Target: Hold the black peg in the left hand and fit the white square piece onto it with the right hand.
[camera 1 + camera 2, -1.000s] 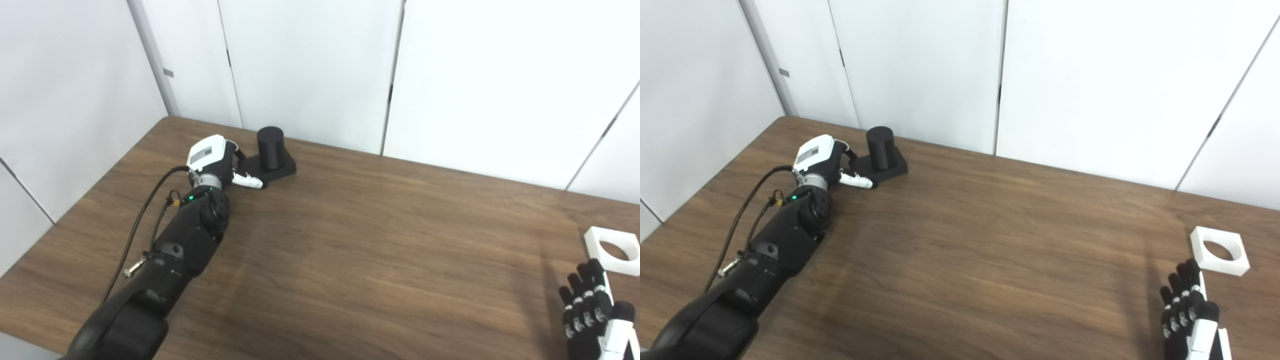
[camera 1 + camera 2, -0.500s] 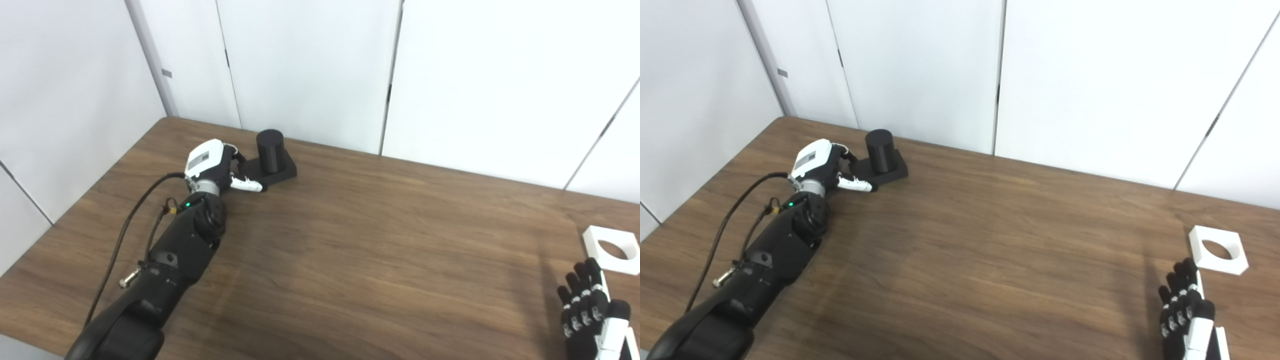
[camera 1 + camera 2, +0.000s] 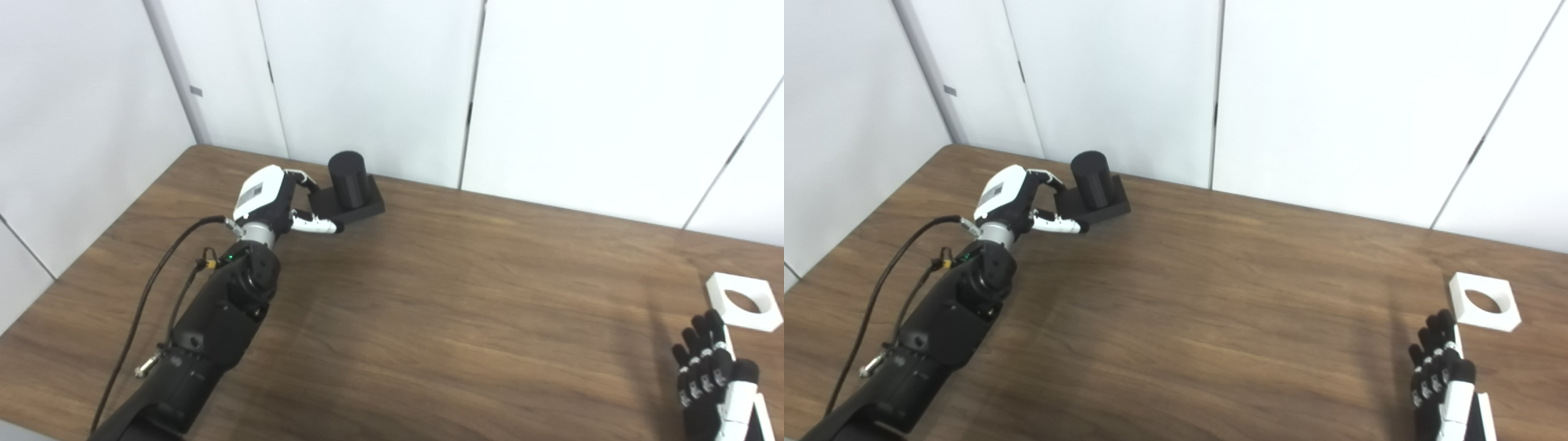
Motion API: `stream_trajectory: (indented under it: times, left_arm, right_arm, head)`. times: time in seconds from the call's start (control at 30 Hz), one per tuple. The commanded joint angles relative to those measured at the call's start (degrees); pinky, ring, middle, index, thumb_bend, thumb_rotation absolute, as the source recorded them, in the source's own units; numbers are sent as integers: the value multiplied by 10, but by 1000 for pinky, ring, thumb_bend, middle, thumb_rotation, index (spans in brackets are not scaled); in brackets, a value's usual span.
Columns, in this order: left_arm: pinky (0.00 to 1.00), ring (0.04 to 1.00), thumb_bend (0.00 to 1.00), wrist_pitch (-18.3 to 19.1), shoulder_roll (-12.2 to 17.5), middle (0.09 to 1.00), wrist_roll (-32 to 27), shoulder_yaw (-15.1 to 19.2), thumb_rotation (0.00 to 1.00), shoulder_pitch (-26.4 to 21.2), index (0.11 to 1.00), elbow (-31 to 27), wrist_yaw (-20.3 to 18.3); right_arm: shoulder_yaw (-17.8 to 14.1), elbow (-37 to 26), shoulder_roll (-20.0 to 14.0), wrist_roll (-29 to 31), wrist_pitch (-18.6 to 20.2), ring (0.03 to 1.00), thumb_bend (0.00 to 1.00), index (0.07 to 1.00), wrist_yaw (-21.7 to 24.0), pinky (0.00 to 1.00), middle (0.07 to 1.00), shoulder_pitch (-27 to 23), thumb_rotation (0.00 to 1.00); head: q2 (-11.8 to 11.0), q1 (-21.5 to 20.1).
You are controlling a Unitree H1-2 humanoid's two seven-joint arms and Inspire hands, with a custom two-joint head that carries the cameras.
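Left eye view: far left on the bench [image 3: 429, 294], the left hand [image 3: 269, 199] has its fingers [image 3: 315, 225] clamped on the black peg [image 3: 349, 191] base. The right hand [image 3: 710, 383], fingers spread and empty, hovers near right, just short of the white square piece [image 3: 743, 293].

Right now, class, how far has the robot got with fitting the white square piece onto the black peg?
Done: the left robot hand has closed on the base of the black peg. It appears tilted, seemingly lifting off the table. In hand: that pickup. Left: the white square piece lies flat, untouched, just beyond the open right robot hand; grasping and fitting remain.
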Motion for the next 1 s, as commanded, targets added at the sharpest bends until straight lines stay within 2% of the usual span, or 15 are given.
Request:
stream_trajectory:
  times: [0.0, 0.2, 0.37, 0.7, 0.97]
  left_arm:
    - [769, 872, 519, 2, 9, 796, 9, 4, 49, -10, 484, -49, -9]
    - [741, 867, 519, 26, -3, 805, 36, -23, 58, 25, 485, -141, -50]
    - [725, 849, 521, 31, -18, 799, 51, -44, 60, 54, 485, -188, -74]
    - [748, 847, 520, 57, -55, 802, 98, -78, 62, 121, 487, -299, -142]
    - [760, 854, 519, 60, -107, 801, 127, -86, 61, 185, 486, -350, -185]
  right_arm:
    - [5, -24, 11, -1, -15, 1000, 647, 1000, -1, 1000, 999, 65, 1000]
    - [11, -28, 15, -2, -17, 1000, 611, 1000, -6, 1000, 1000, 69, 1000]
    - [14, -27, 18, -10, -23, 1000, 592, 1000, -11, 1000, 1000, 71, 1000]
    - [26, -30, 23, -7, -25, 1000, 626, 1000, -14, 1000, 1000, 73, 1000]
    - [41, -35, 30, -13, -29, 1000, 635, 1000, -24, 1000, 1000, 71, 1000]
  head:
    - [3, -4]
    - [10, -17]
    - [16, -25]
    - [34, -52]
    - [52, -72]
